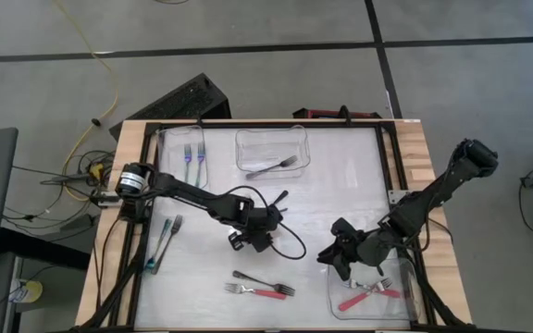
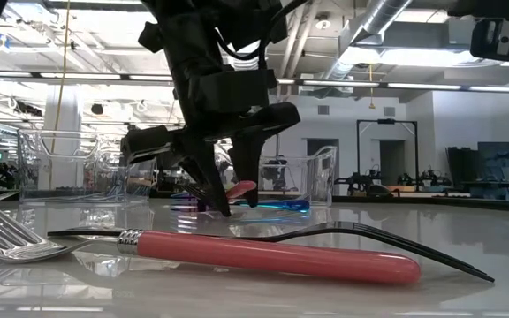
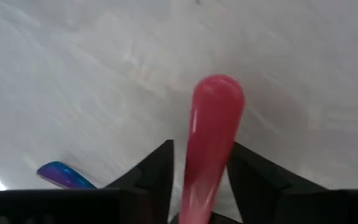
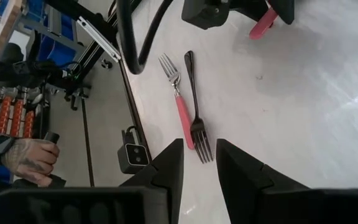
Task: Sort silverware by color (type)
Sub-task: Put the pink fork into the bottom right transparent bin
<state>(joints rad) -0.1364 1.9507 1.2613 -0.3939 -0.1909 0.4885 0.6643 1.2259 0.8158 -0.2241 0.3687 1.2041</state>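
Around me I see a pale worktop [image 1: 340,185] carrying three clear tubs [image 1: 273,150], and a yellow cable [image 1: 95,55] on the floor.

Bright overhead light, blurred wrist close-up.

My table [image 1: 340,199] carries three clear tubs [image 1: 273,150], two blue forks [image 1: 193,159] at its far left, one teal and one dark fork by the left edge, and red and black forks [image 1: 262,289] near the front.
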